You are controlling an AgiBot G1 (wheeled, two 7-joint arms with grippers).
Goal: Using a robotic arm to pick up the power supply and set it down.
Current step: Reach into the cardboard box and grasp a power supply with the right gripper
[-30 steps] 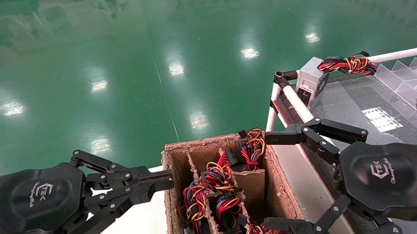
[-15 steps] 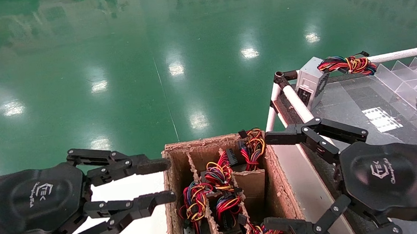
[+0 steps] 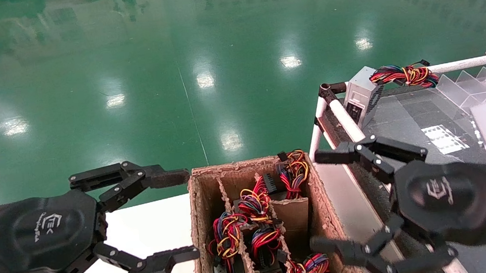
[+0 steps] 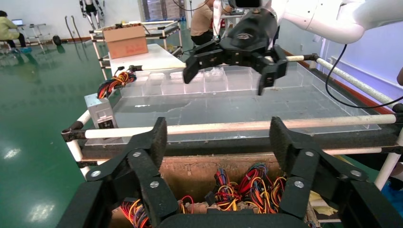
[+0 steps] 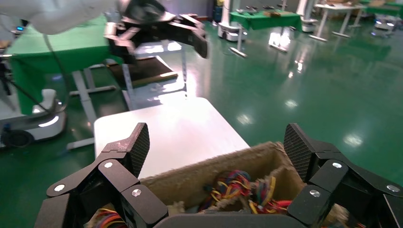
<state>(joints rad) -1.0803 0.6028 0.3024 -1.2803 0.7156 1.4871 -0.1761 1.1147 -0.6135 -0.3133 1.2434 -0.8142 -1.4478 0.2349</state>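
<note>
One power supply [image 3: 361,93], a silver-grey box with a bundle of coloured wires [image 3: 405,75], stands at the far left corner of the rack's clear top, also in the left wrist view as power supply [image 4: 100,112]. More wire bundles [image 3: 250,224] fill the divided cardboard box [image 3: 198,228] between my arms. My left gripper [image 3: 179,215] is open just left of the box's wall, nothing between its fingers [image 4: 157,137]. My right gripper [image 3: 324,200] is open at the box's right wall, its fingers [image 5: 297,147] spread over the box and empty.
A white table [image 3: 154,232] lies under my left arm. The rack [image 3: 342,119] with white tubes, a clear top and clear dividers [image 3: 476,85] stands to the right. Green floor lies beyond. Each wrist view shows the other gripper far off.
My left gripper has gone from nearly shut to partly open beside the box. My right gripper has shifted slightly forward, staying open.
</note>
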